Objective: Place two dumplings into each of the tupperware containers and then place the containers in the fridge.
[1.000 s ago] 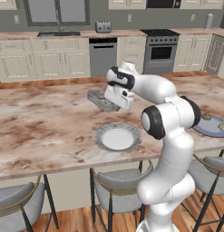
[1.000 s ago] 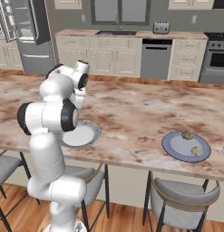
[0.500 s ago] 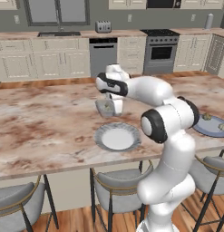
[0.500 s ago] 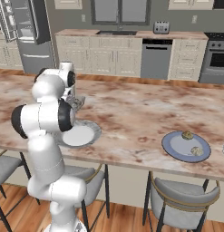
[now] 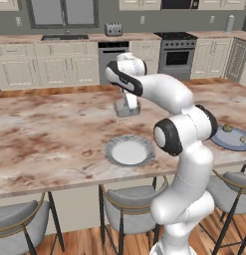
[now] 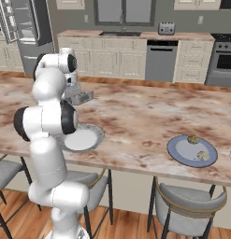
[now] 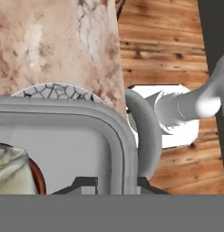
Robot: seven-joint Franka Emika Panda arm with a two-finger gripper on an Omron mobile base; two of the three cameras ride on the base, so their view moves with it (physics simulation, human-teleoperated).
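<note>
Looking over the left base view, I see the gripper (image 5: 127, 105) clenched on a pale tupperware container (image 5: 127, 109), lifted over the middle of the marble island (image 5: 50, 129). An empty round plate (image 5: 128, 150) lies near the island's front edge, almost under the container. A second plate (image 5: 231, 138) at the right edge carries two dumplings (image 5: 227, 128).

From the right base view, I see the container (image 6: 80, 97) beside the arm's upper links, above the island, with the empty plate (image 6: 81, 138) below it. The fridge (image 6: 24, 32) stands open in the far left corner.

Through the hand view, the container's raised rim (image 7: 114, 136) sits between the finger tips, and a dumpling (image 7: 10, 170) lies inside it at lower left.
</note>
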